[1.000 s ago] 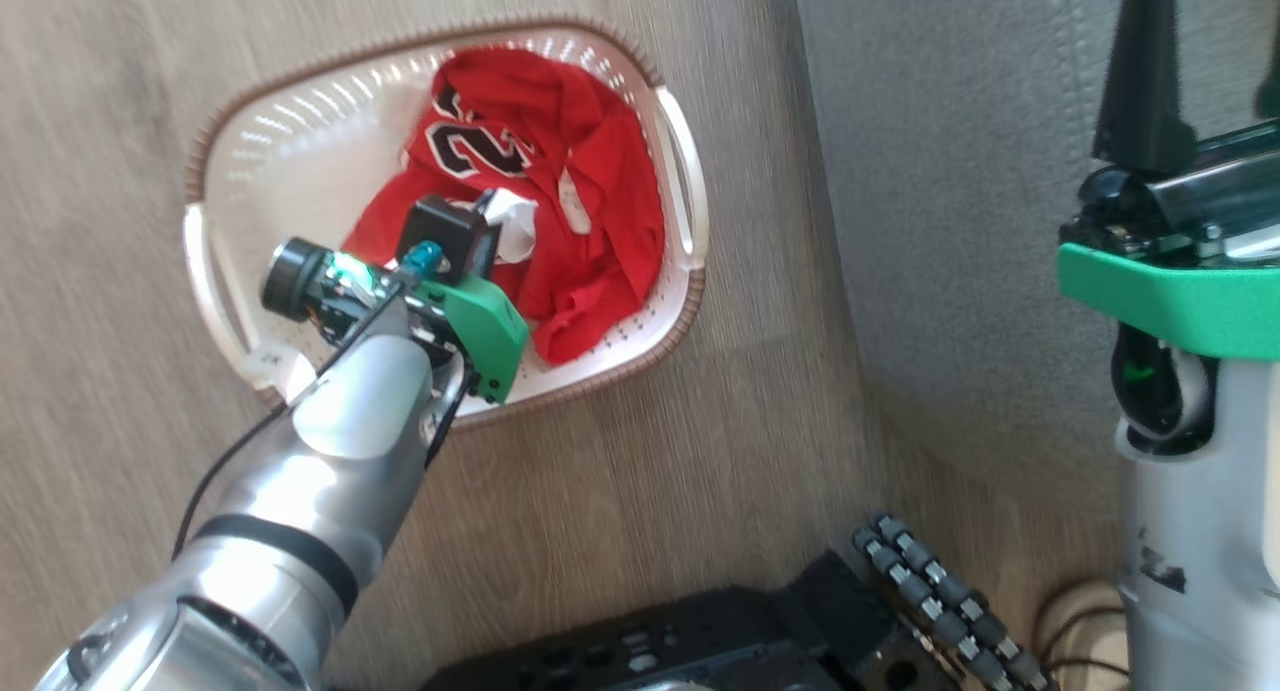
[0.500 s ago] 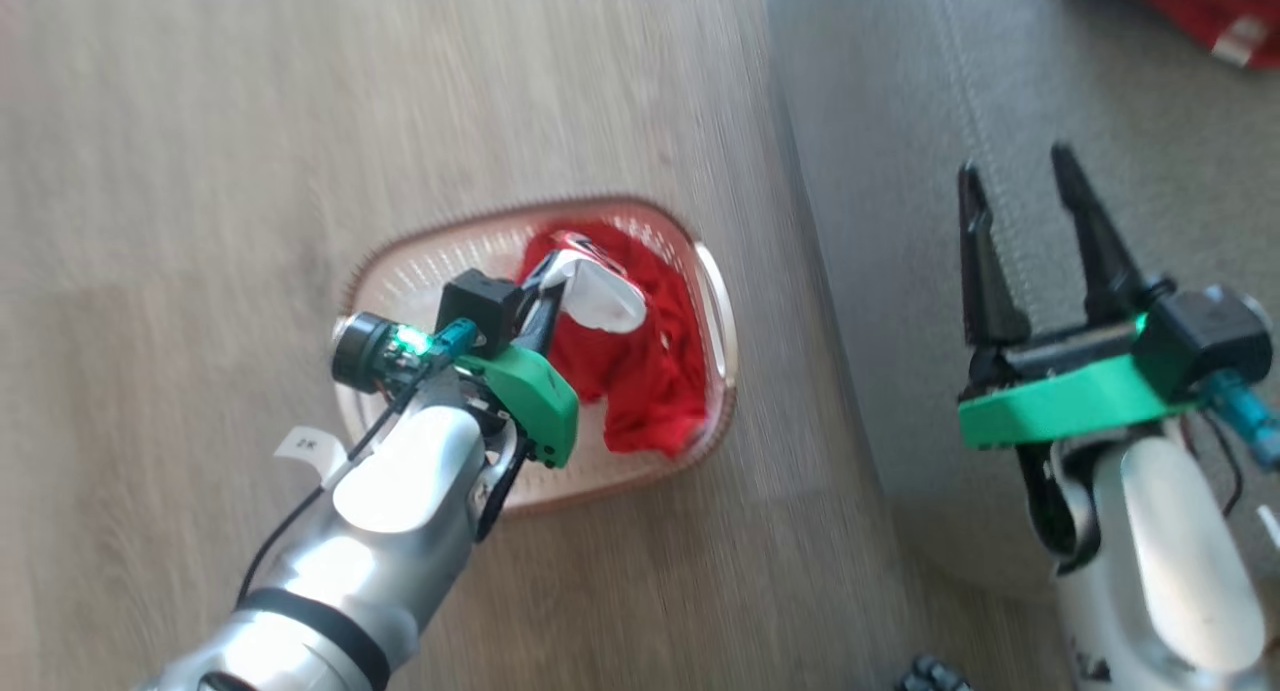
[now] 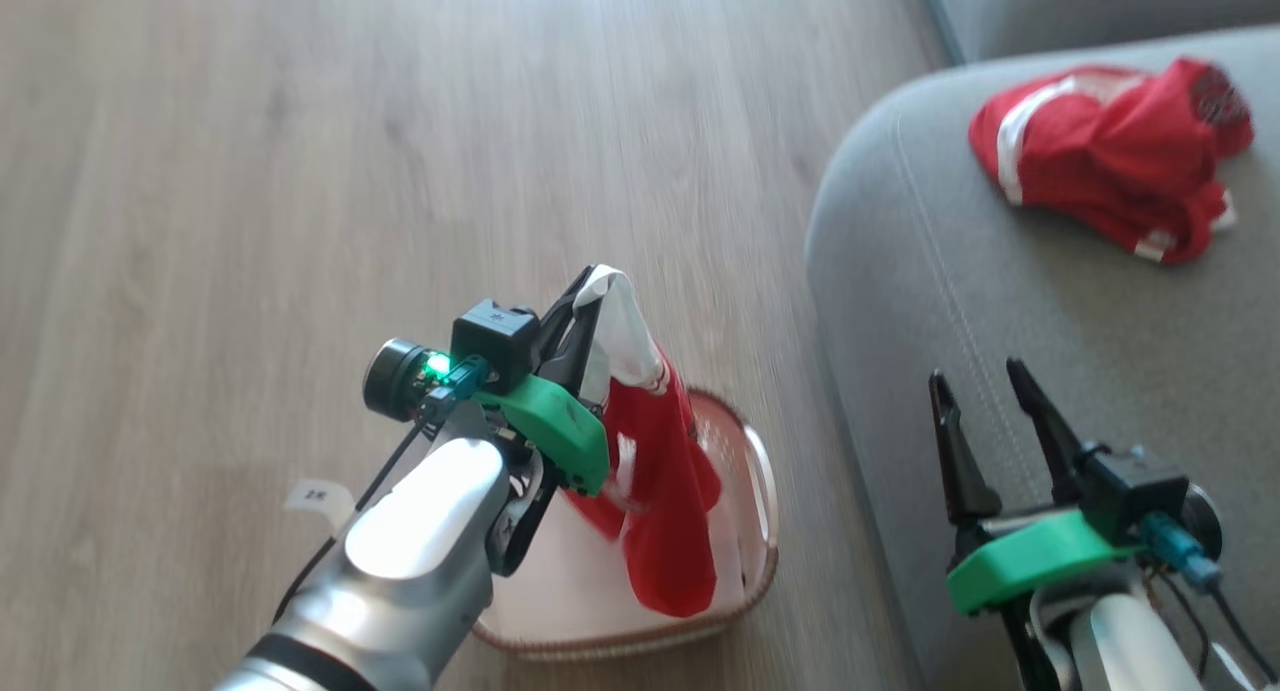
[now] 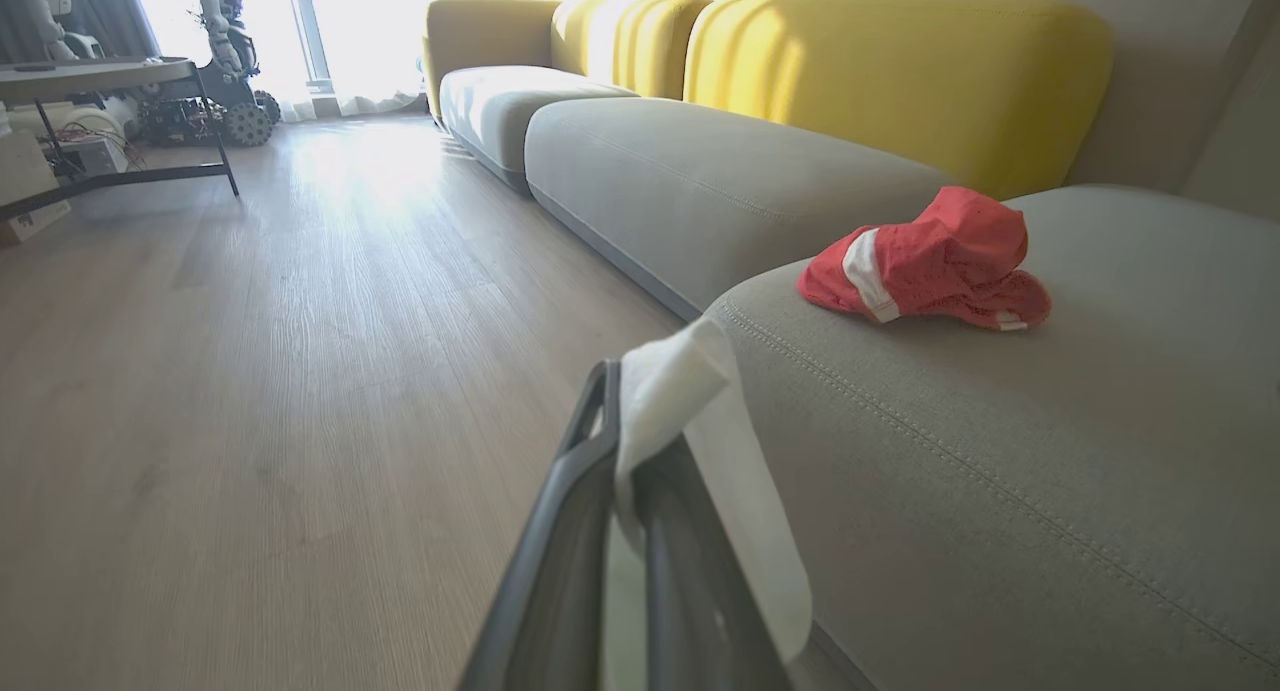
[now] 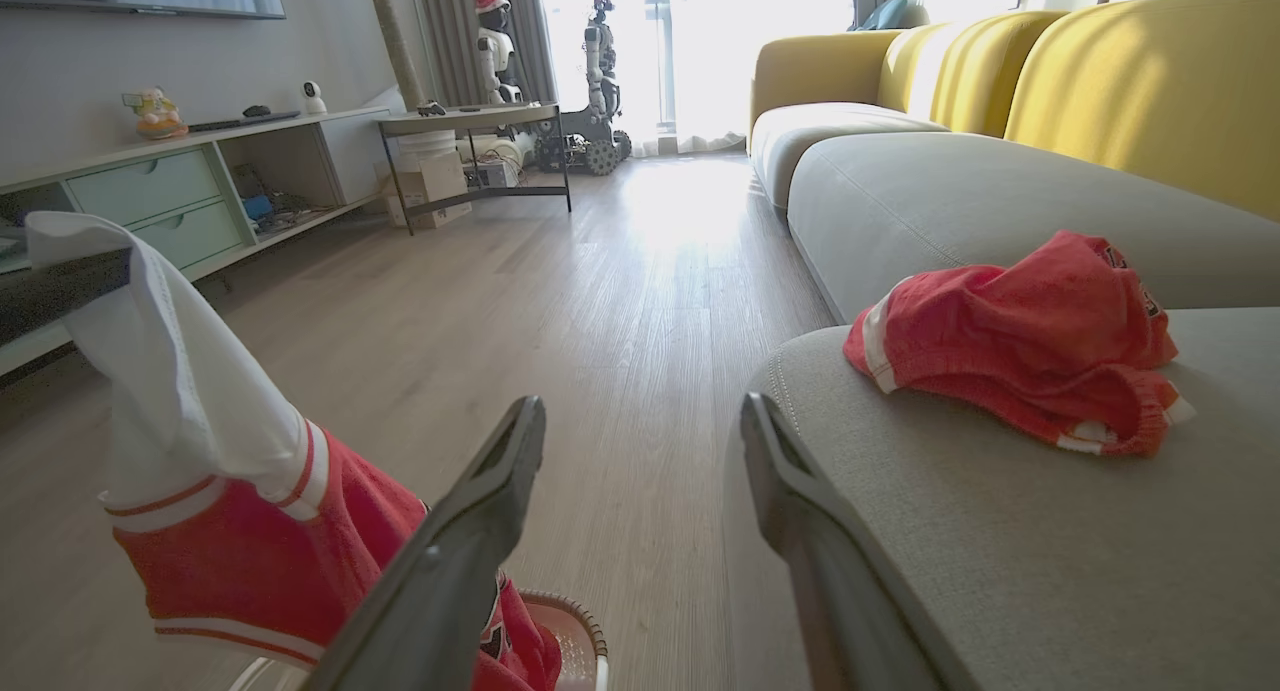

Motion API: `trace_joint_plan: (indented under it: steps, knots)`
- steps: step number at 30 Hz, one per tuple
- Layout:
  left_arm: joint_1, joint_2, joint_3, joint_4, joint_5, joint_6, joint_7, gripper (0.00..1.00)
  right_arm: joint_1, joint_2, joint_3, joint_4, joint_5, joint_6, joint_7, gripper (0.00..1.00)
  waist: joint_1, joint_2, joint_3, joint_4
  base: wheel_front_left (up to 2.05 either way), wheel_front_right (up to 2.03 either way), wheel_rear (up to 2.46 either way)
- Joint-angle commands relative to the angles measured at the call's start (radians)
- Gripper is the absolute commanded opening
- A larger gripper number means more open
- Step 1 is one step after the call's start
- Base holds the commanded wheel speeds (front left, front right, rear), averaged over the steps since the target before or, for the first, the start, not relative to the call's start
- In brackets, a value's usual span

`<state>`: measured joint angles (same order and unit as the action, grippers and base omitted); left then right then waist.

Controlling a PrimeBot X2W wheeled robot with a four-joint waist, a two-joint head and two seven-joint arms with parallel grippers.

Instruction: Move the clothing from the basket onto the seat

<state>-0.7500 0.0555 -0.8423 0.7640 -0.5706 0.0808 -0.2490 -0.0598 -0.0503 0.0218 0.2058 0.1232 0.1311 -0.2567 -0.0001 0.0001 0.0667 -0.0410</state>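
My left gripper is shut on the white trim of a red jersey, which hangs from it above the cream basket on the floor. The jersey's lower end reaches down into the basket. In the left wrist view the white trim is folded over the fingers. A second red garment lies crumpled on the grey sofa. My right gripper is open and holds nothing, over the sofa's front edge. The right wrist view shows the hanging jersey at the left and the second red garment at the right.
Wooden floor stretches to the left of the basket. Yellow backrests rise behind the grey seats. A low cabinet, a dark-legged table and other robots stand far off by the bright window.
The head camera has swung up. My left gripper has lifted the jersey from lying in the basket to hanging above it. The sofa's red garment has come into view.
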Motion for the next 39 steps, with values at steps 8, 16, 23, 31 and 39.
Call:
trace_joint_plan:
  steps: [8, 16, 23, 31, 39]
  knots:
    - [-0.066, 0.057, 0.068, -0.121, -0.019, 0.029, 0.018, 0.00, 0.019, 0.000, 0.061, -0.015, 0.014, 0.000, -0.005, 1.00, 0.0001, -0.0001, -0.156, 0.064, 0.00, 0.00, 0.00]
    - [-0.128, 0.056, 0.082, -0.206, -0.022, 0.056, 0.053, 0.00, 0.026, 0.000, 0.122, 0.018, 0.011, 0.000, -0.003, 1.00, 0.0001, -0.0001, -0.192, 0.089, 0.00, 0.00, 0.00]
    - [-0.169, 0.047, 0.082, -0.264, -0.021, 0.073, 0.073, 0.00, -0.016, 0.000, 0.202, 0.057, 0.005, 0.000, 0.014, 1.00, 0.0001, -0.0001, -0.210, 0.107, 0.00, 0.00, 0.00]
    - [-0.208, 0.049, 0.089, -0.295, -0.026, 0.076, 0.080, 0.00, -0.160, 0.000, 0.313, 0.161, -0.021, 0.000, 0.032, 1.00, 0.0001, -0.0001, -0.211, 0.134, 0.00, 0.00, 0.00]
    - [-0.243, 0.040, 0.073, -0.314, -0.023, 0.067, 0.082, 0.00, -0.350, -0.004, 0.428, 0.402, 0.050, 0.000, 0.016, 1.00, 0.0001, -0.0001, -0.206, 0.182, 0.00, 0.00, 0.00]
